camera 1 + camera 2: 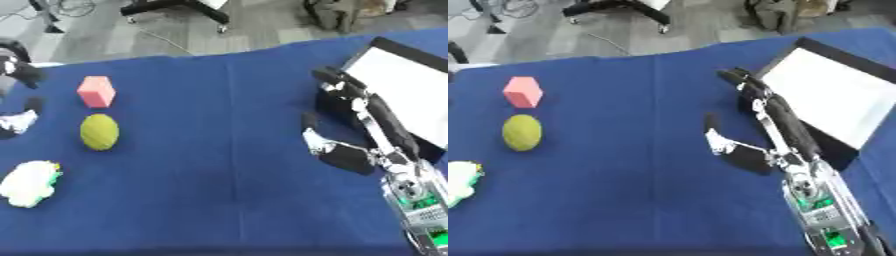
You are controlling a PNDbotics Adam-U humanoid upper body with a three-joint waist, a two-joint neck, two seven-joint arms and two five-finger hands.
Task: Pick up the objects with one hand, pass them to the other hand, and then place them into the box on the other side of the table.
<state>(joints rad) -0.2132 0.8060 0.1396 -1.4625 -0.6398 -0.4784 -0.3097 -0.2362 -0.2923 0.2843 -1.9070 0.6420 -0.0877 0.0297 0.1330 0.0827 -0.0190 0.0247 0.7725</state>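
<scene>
Robot hand (750,120) on the right hovers released and empty beside the white-lined box (833,95), while pink cube (96,91), yellow-green ball (99,131) and white item (30,183) wait untouched across the blue surface (219,150).

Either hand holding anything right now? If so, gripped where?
Nothing is held. The right hand is open beside the box, fingers straight and empty. The left hand shows only partly at the left edge, with nothing visible in it.

Empty, open right robot hand (756,125) beside box (833,95)
</scene>
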